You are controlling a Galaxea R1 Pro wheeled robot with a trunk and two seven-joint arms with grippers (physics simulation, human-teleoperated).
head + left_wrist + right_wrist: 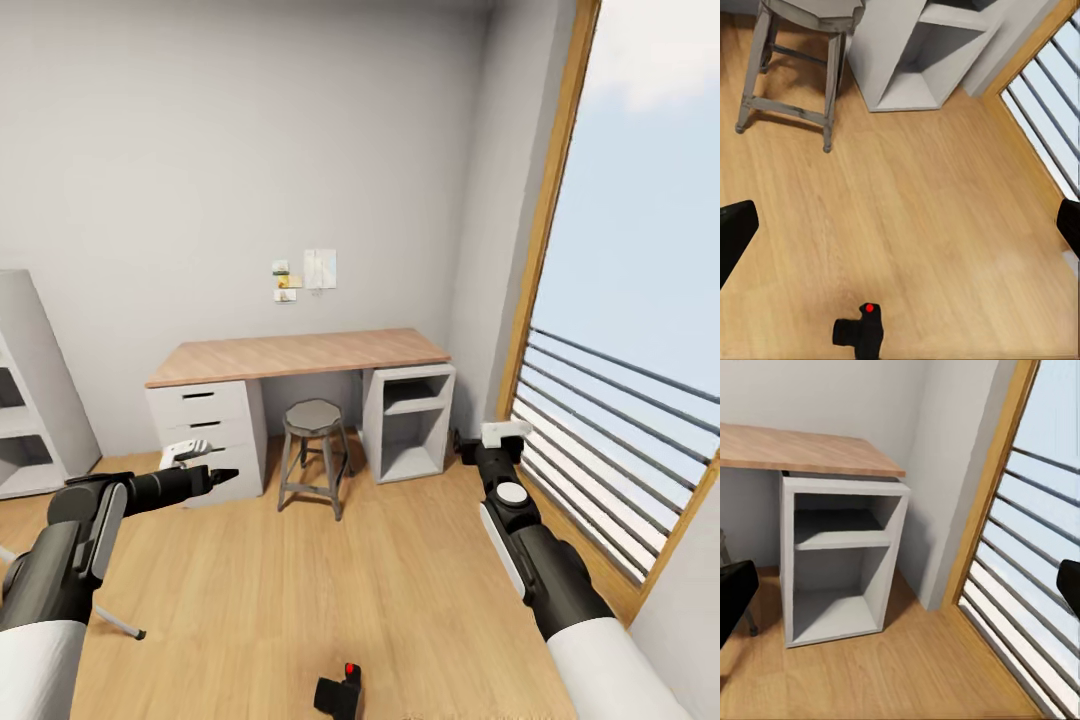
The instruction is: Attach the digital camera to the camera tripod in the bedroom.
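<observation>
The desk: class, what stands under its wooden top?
Under the desk stand a drawer unit to one side, an open shelf unit to the other, and a stool between them. The drawers are shut, so their contents cannot be seen.

The light wood plank floor (300, 600) carries the digital camera (339, 690) at its near edge. A grey stool (313, 455) stands before the desk (300, 355).

A room in a home, a bedroom or study: a wood-topped desk (300, 356) with white drawers (200, 420), a grey stool (313, 452), paper notes (305, 272) pinned on the pale wall, plank floor (300, 590), tall wood-framed window (620, 300).
</observation>
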